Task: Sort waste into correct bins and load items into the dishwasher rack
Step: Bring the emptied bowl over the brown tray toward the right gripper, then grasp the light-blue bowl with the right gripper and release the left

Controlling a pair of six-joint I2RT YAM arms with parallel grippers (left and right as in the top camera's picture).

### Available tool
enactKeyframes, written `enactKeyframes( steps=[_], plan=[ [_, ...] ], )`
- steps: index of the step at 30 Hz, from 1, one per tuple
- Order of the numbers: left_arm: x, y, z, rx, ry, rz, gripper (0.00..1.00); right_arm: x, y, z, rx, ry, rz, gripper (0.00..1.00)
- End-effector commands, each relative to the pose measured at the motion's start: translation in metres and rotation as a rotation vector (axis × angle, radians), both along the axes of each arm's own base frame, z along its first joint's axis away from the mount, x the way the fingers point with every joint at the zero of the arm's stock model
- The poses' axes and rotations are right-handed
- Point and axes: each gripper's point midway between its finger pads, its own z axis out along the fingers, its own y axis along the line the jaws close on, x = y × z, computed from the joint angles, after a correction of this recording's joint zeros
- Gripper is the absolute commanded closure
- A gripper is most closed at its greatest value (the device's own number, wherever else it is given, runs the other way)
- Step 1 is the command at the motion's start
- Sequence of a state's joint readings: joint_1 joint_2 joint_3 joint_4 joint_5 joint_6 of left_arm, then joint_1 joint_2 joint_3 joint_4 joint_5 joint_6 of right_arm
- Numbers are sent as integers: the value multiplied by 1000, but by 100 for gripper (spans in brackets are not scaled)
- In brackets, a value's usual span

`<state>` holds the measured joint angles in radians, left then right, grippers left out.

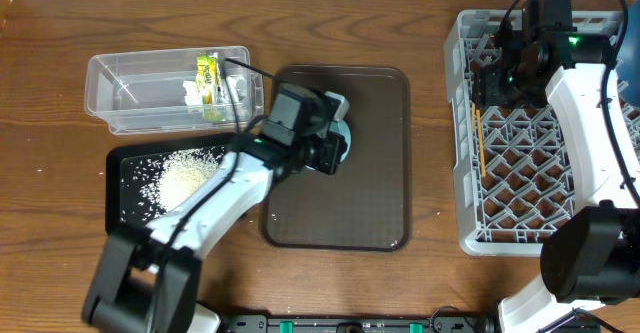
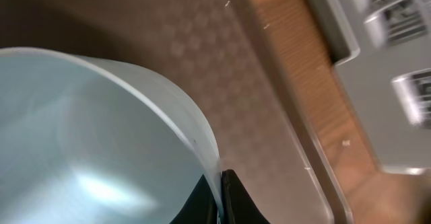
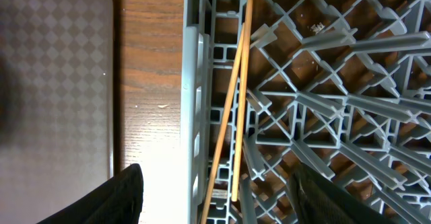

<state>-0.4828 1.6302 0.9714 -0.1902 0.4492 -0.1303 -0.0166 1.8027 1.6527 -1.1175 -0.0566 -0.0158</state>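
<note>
My left gripper is shut on the rim of the small white-and-light-blue bowl over the dark brown serving tray. In the left wrist view the fingers pinch the bowl's thin rim. My right gripper is open and empty above the left side of the grey dishwasher rack. Two wooden chopsticks lie in the rack along its left wall, right under the open fingers in the right wrist view. The cups are out of view.
The clear tub at back left holds the yellow-green wrapper and white paper. The black tray in front of it holds loose rice. The brown serving tray lies mid-table.
</note>
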Motion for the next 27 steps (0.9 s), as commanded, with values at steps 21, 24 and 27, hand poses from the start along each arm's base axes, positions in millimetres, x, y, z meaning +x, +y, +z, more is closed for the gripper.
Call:
enactKeyframes(
  steps=[21,24,27],
  plan=[
    [14,74,36,72,-33,213,45,10,121,19,161,-117,283,33],
    [8,112,54,78,-22,305,44,5,149,8,164,-105,348,33],
    [-1,149,65,86,4,402,44,-2,170,-11,156,-71,396,34]
  ],
)
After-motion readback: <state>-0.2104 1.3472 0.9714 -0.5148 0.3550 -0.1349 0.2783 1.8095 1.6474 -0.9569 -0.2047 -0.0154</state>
